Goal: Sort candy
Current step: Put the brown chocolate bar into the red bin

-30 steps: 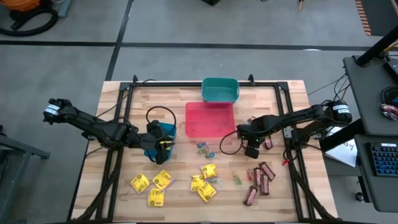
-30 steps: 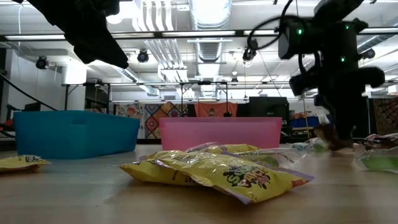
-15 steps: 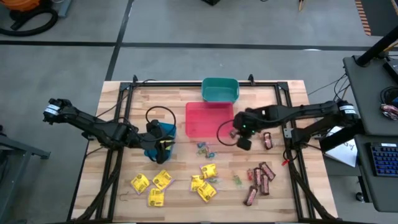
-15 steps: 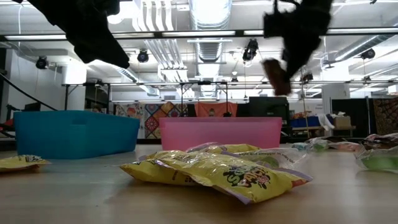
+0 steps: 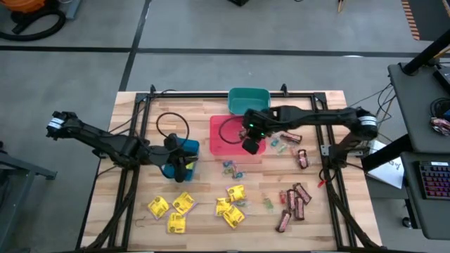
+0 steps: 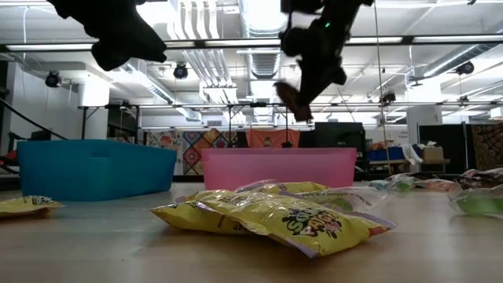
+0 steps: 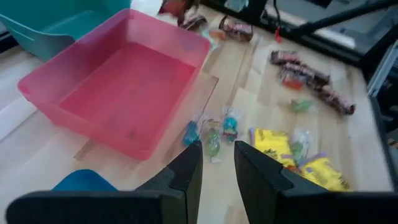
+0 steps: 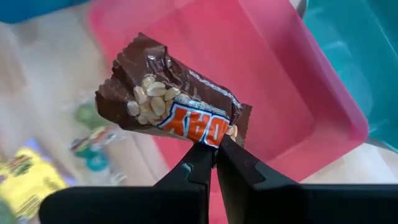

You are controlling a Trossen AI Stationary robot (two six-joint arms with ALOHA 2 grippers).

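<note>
Wooden tabletop [image 5: 140, 119] on grey floor carried scattered candy [image 5: 232, 200]; right gripper [image 5: 249, 145] pinched a brown bar [image 8: 174, 102] above the red bin [image 5: 228, 137]; left gripper [image 5: 184, 165] narrowly parted, empty, over the blue bin [image 5: 184, 146].

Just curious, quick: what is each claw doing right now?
Left gripper: open, empty, above the blue bin.
Right gripper: shut on a brown candy bar over the red bin.

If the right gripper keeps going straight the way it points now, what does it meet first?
Probably the red bin. The right gripper, shut on a brown candy bar, points down into the bin's bare floor. How high it hangs above that floor is unclear.
</note>
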